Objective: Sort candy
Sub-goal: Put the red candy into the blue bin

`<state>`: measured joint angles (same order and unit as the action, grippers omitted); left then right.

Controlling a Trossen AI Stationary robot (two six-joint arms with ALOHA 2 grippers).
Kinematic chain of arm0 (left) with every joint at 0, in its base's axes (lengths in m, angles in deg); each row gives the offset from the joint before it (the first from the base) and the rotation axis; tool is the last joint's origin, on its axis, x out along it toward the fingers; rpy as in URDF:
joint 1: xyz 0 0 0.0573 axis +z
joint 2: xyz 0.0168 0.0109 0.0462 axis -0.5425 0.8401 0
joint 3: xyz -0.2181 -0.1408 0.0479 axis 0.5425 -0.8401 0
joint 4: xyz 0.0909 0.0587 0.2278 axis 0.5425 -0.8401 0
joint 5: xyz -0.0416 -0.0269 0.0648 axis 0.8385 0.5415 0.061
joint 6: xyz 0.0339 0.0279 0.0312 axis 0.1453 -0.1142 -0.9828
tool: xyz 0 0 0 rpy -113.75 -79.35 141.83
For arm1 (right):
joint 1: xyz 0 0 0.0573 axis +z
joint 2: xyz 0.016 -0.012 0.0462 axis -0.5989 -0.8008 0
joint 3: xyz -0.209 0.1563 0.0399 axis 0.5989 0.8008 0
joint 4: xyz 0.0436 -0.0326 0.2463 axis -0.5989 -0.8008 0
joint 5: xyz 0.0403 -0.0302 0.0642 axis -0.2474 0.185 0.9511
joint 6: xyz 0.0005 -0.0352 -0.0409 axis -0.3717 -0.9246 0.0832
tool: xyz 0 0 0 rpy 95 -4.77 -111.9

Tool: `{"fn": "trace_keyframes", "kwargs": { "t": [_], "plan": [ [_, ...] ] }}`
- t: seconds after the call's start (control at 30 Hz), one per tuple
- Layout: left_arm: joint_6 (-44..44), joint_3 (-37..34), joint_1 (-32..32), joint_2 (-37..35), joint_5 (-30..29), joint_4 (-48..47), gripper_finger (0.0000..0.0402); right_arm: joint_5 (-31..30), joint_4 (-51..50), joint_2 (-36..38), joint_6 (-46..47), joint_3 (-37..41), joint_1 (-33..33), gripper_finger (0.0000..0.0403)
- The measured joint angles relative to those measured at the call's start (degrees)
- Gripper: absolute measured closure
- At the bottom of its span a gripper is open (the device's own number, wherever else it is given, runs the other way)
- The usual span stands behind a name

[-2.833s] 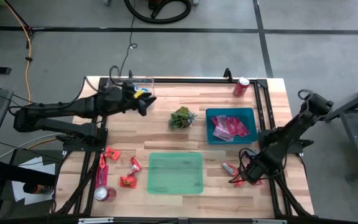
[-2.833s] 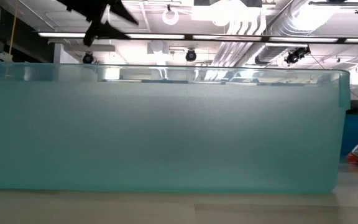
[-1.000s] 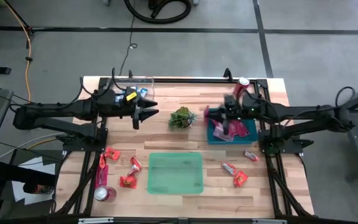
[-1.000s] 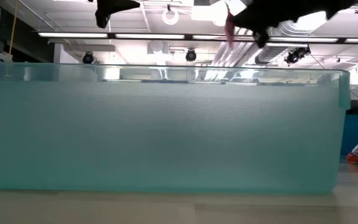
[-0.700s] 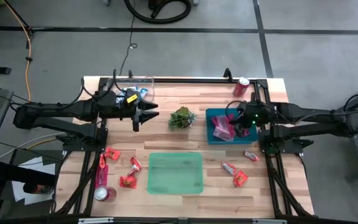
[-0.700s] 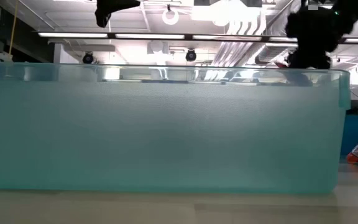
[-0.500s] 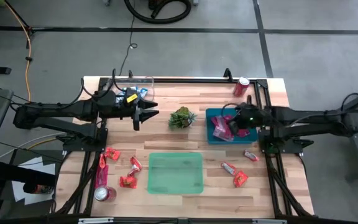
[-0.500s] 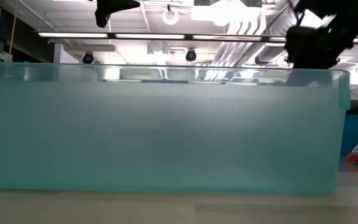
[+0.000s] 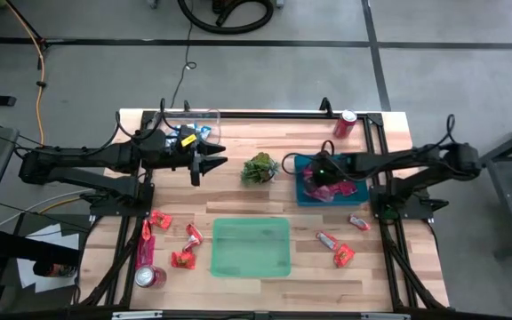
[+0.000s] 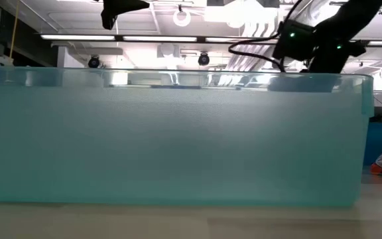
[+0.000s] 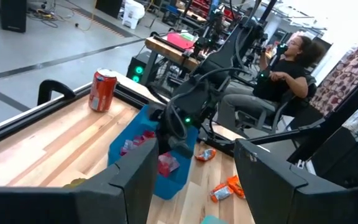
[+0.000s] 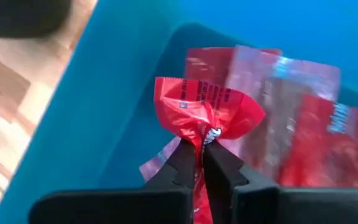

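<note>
Over blue bin [image 12: 135, 81], red candy [image 12: 207, 112] pinched between right fingers [image 12: 188, 165]

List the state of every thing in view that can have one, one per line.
right gripper: shut on a red candy, over the blue bin
left gripper: open, empty, raised over the table
blue bin: holds pink candies
green bin: empty
soda can: upright
second soda can: upright
loose candies: unsorted on the table
</note>
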<state>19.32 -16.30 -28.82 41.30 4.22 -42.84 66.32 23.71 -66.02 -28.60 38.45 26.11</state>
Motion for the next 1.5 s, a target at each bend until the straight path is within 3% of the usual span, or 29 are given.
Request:
{"fn": "trace_keyframes", "kwargs": {
  "t": [0.17, 0.3, 0.57, 0.67, 0.77, 0.87, 1.03, 1.2, 1.5],
  "plan": [
    [0.03, 0.0, 0.02, 0.0, -0.5, -0.01, 0.0202, 0.91, 0.48, -2.73, -0.26, -2.84, -1.48, 0.0361],
    [0.03, 0.0, 0.0, 0.0, -0.5, -0.01, 0.0202, 2.79, -0.53, -2.78, -2.52, -5.18, -2.65, 0.0309],
    [0.08, 0.0, 0.02, 0.0, -0.5, -0.01, 0.0202, 3.19, -19.44, -2.26, -13.16, -15.02, -2.83, 0.0183],
    [0.08, 0.0, 0.0, 0.0, -0.5, -0.06, 0.0202, 2.78, -26.12, 0.08, -16.41, -19.67, -2.78, 0.0156],
    [0.08, 0.0, 0.0, 0.0, -0.5, -0.26, 0.0202, 2.45, -26.45, 4.38, -17.97, -23.05, -1.96, 0.0145],
    [0.08, 0.0, 0.0, 0.0, -0.5, -0.74, 0.0202, 2.0, -20.11, 9.98, -18.17, -24.01, 0.12, 0.0144],
    [0.05, 0.0, 0.0, 0.0, -0.5, -1.55, 0.0202, 2.01, 6.2, 18.14, -19.8, -18.09, 5.45, 0.0144],
    [0.05, 0.0, 0.0, 0.0, -0.5, -1.54, 0.0202, 1.59, 29.32, 19.29, -21.95, -11.92, 8.57, 0.0144],
    [0.03, 0.0, 0.07, 0.0, -0.5, -1.54, 0.0202, 2.3, 32.88, 17.3, -23.53, -10.78, 8.86, 0.0144]
  ]
}}
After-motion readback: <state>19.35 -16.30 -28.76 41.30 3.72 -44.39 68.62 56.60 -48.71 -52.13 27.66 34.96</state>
